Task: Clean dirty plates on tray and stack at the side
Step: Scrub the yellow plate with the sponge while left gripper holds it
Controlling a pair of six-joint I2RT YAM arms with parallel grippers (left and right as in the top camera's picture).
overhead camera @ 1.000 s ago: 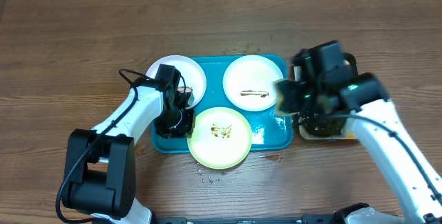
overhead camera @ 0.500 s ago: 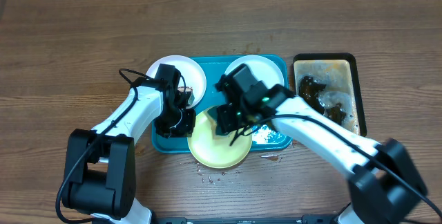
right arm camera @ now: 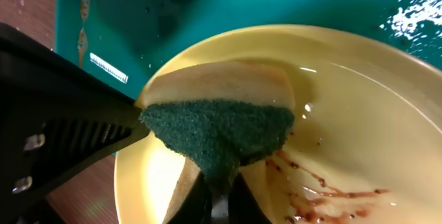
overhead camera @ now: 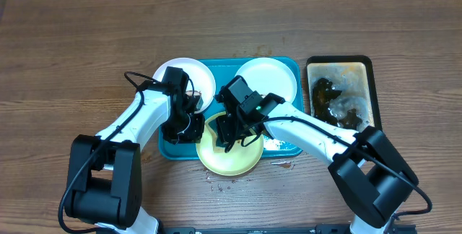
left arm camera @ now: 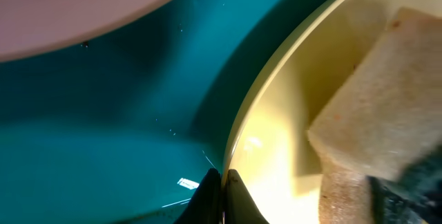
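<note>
Pale yellow-green plate (overhead camera: 224, 160), smeared with brown sauce (right arm camera: 314, 193), sits at 6 o'clock on the teal tray (overhead camera: 292, 146) and overhangs its near rim. The tray's long axis runs 9 to 3 o'clock, and what the white patch on it is can't be made out. Clamped on a green-faced sponge (right arm camera: 221, 124), the right tool (overhead camera: 232, 136) presses it onto the plate. The left tool (left arm camera: 222, 186) pinches the plate's 9 o'clock rim. Two white plates (overhead camera: 202, 75) (overhead camera: 271, 75) lie at 11 and 1 o'clock on the tray. A black tray (overhead camera: 375, 89) stands at 3 o'clock on the counter (overhead camera: 86, 46).

What the white patch (right arm camera: 108, 69) on the tray (right arm camera: 276, 3) is can't be made out.
</note>
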